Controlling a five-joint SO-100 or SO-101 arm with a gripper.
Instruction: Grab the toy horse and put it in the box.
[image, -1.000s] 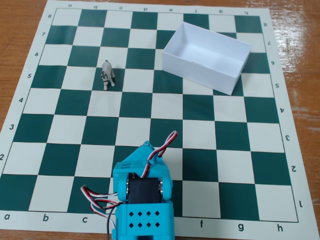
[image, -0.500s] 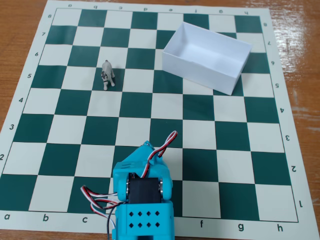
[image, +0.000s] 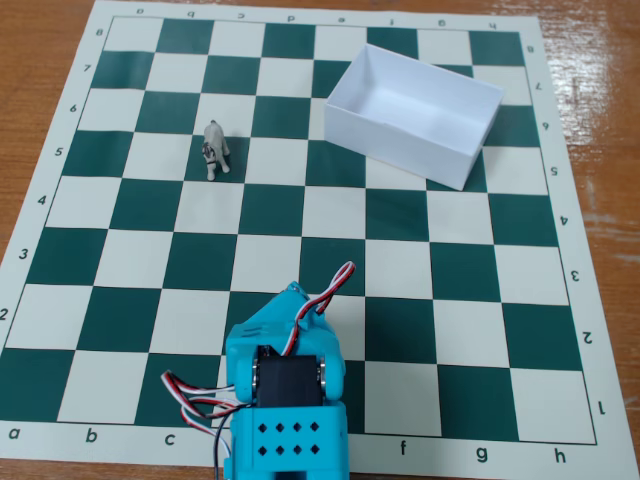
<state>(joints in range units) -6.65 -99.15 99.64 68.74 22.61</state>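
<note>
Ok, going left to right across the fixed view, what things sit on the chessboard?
toy horse → turquoise arm, low at the near edge → white box, open-topped and empty, at the far right of the chessboard.

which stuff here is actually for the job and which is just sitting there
For the job: toy horse, standing on the board; white box, open and empty; the arm's gripper, folded back at the near edge.
Just there: chessboard mat; wooden table.
</note>
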